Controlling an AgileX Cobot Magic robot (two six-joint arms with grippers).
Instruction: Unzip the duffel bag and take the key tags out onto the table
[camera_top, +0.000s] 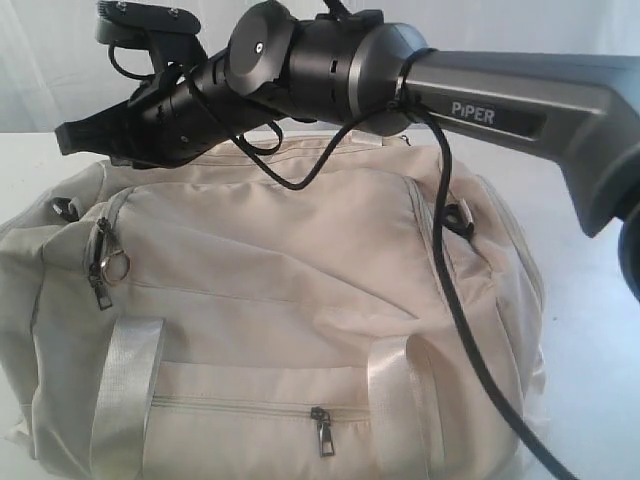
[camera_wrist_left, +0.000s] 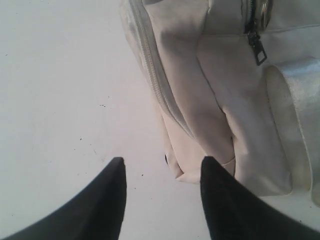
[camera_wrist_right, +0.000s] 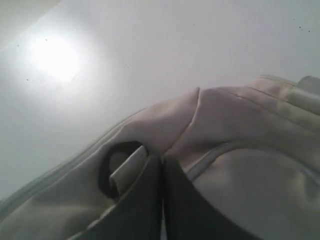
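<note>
The cream duffel bag (camera_top: 300, 280) fills the exterior view, lying on the white table (camera_top: 600, 390) with its zippers closed. The main zipper's pulls and a metal ring (camera_top: 105, 268) hang at the bag's left. My right gripper (camera_top: 66, 138) reaches across over the bag's top left corner. In the right wrist view it (camera_wrist_right: 162, 162) is shut, just above the fabric beside a black D-ring (camera_wrist_right: 106, 170); nothing shows between its fingers. My left gripper (camera_wrist_left: 162, 167) is open over bare table (camera_wrist_left: 60, 100), close to the bag's end (camera_wrist_left: 210, 90). The key tags are hidden.
A front pocket zipper pull (camera_top: 322, 432) sits between two shiny webbing straps (camera_top: 125, 400). The right arm's black cable (camera_top: 470, 330) trails over the bag's right side. Another D-ring (camera_top: 458, 215) is at the right. White table (camera_wrist_right: 175, 50) lies beyond the bag.
</note>
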